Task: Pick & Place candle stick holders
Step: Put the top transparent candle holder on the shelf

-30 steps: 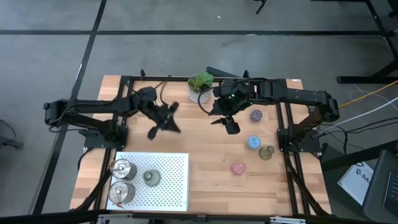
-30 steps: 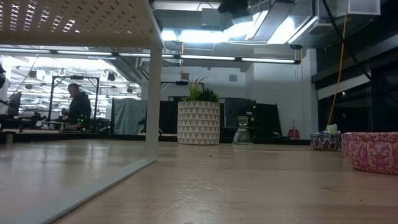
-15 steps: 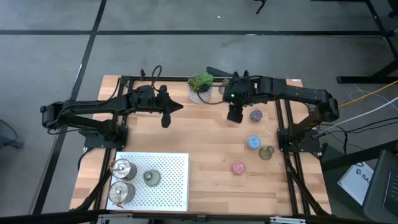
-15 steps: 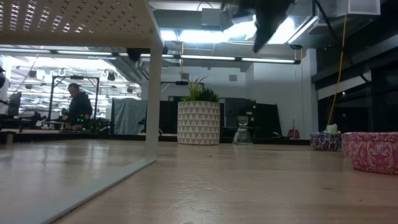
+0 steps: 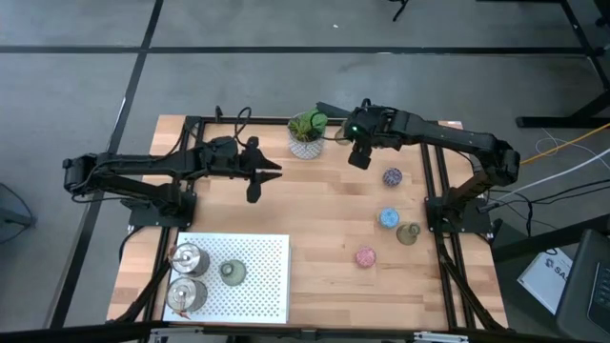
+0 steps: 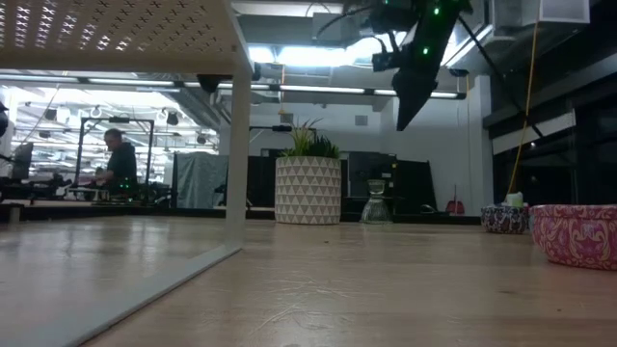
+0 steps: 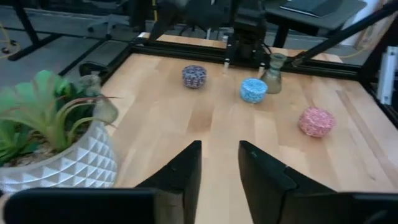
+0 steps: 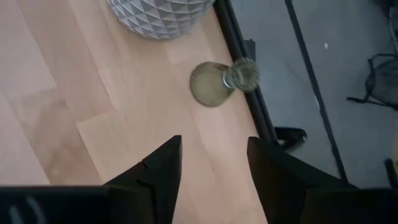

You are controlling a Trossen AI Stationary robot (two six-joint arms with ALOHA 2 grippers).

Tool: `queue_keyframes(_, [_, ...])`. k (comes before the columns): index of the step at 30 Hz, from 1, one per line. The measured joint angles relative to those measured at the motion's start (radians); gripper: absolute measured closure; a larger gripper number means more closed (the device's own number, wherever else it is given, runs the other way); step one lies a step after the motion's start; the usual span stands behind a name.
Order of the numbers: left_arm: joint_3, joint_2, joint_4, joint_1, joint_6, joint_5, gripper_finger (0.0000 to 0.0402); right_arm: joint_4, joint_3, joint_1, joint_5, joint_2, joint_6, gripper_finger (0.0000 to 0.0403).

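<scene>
An olive-grey holder stands on the table by the far edge, beside the plant's white pot; it also shows in the low view. My right gripper hovers open above the table just near of it, fingers pointing down. Speckled purple, blue, olive-grey and pink holders stand at the right. Two silver holders and an olive-grey one stand on a white perforated board. My left gripper is open and empty left of the plant.
The green plant stands at the far middle, between my two grippers. Black frame rails run along the table's sides and far edge. The white board is raised on legs. A person shows far off in the room.
My right gripper has gone toward the table's far edge, from the table's middle to beside the olive-grey holder by the plant, and has come down into the low view. My left gripper has turned about its wrist and stayed left of the plant.
</scene>
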Motion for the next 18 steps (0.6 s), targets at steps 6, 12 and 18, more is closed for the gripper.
queue_keyframes(6, [0.0,0.0,0.0,-0.045,0.002,-0.009,0.0259,0.118,-0.069,-0.08,-0.079,0.0,-0.063,0.0159])
queue_keyframes(12, [0.0,0.0,0.0,-0.063,0.002,-0.011,0.0239,0.236,-0.088,-0.172,-0.195,0.0,-0.065,0.0082])
queue_keyframes(18, [0.0,0.0,0.0,-0.063,0.002,-0.017,0.0235,0.402,-0.137,-0.225,-0.22,0.017,-0.044,0.0038])
